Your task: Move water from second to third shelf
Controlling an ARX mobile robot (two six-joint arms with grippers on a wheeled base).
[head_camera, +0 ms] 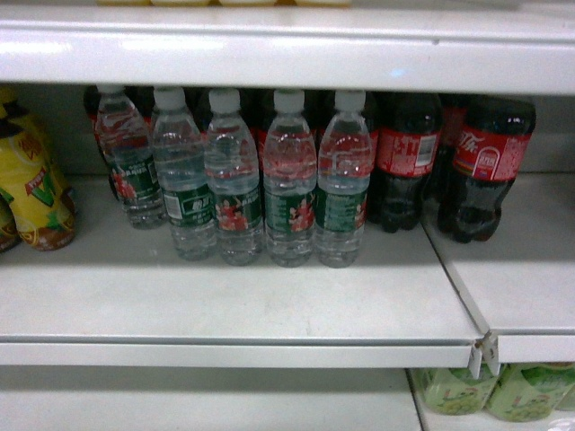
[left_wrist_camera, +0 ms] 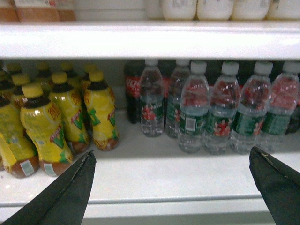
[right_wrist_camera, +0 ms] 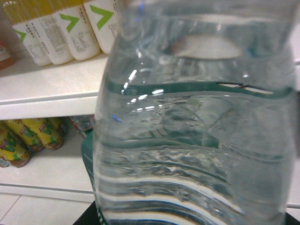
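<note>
While left jaws spread, clear ribbed water [right_wrist_camera: 197, 140] fills right view; right jaws' state unclear.

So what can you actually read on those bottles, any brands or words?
Green chevron sign, no words: pale bottles.
White script on red labels of dark cola bottles: too blurred.
Green labels of clear ribbed plastic water bottles: too blurred.
Labels of yellow-capped yellow bottles: too blurred.

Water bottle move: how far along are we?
One water bottle fills the right wrist view, apparently off the shelf and in the right gripper, though its fingers are hidden. Six more bottles stand on the shelf. The left gripper is open, empty. Placing it remains.
</note>
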